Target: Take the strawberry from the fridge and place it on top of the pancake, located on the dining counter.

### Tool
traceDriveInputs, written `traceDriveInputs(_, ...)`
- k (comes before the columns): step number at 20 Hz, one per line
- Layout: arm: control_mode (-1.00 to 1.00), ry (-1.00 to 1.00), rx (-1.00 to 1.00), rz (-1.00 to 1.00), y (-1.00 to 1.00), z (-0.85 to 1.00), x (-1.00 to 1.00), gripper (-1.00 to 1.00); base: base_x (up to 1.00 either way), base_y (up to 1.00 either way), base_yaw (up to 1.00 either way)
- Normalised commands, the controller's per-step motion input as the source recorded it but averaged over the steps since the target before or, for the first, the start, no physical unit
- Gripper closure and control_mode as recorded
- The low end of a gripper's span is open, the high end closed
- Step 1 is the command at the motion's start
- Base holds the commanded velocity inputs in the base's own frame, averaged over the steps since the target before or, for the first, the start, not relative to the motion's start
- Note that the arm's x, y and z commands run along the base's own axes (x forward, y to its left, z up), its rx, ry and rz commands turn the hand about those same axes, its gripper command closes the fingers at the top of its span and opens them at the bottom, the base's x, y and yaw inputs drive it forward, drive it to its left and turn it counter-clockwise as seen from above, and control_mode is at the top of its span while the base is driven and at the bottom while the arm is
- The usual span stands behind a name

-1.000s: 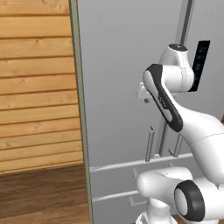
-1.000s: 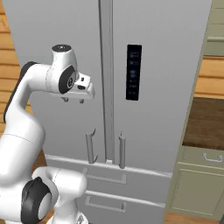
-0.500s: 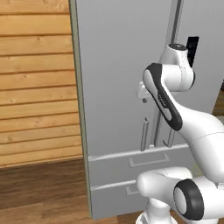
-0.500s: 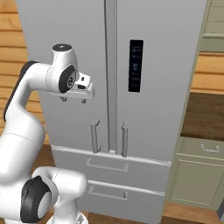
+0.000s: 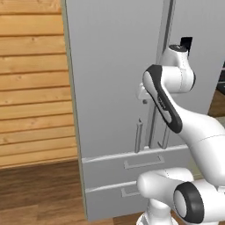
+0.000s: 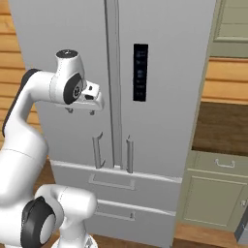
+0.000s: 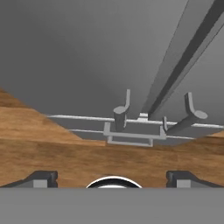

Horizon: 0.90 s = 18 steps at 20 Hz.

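Grey and closed, the fridge (image 6: pixel 160 58) stands straight ahead of the robot, both upper doors shut along a central seam, with two short vertical door handles (image 6: pixel 98 150) low on the doors just either side of that seam. Below them sit two drawers, each with a bar handle (image 6: pixel 112 182). A dark control panel (image 6: pixel 140 72) is set in the right door. The end effector (image 6: pixel 81 112) hangs in front of the left door, near the seam and above the handles, apart from the door and pointing downward; its fingertips (image 7: pixel 41 178) stand well apart at the two sides of the hand view, so it is wide and holds nothing. In that view the door handles and upper drawer bar lie ahead of the fingers. Wooden plank wall (image 5: pixel 30 83) lies to the left of the fridge, a wood floor (image 5: pixel 39 193) below, and a pale green cabinet (image 6: pixel 213 193) to the right.
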Motion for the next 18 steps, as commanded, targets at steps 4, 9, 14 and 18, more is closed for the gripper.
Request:
traceDriveInputs(4, 1.0, 0.0, 0.0, 0.0, 0.0, 0.0, 0.0, -1.0, -0.08, -0.64, 0.07)
traceDriveInputs(9, 1.0, 0.0, 0.0, 0.0, 0.0, 0.0, 0.0, -1.0, -0.27, -0.46, 0.01)
traceDriveInputs(14, 1.0, 0.0, 0.0, 0.0, 0.0, 0.0, 0.0, -1.0, -0.36, -0.09, -0.06)
traceDriveInputs(18, 1.0, 0.0, 0.0, 0.0, 0.0, 0.0, 0.0, -1.0, -0.55, 0.0, -0.05)
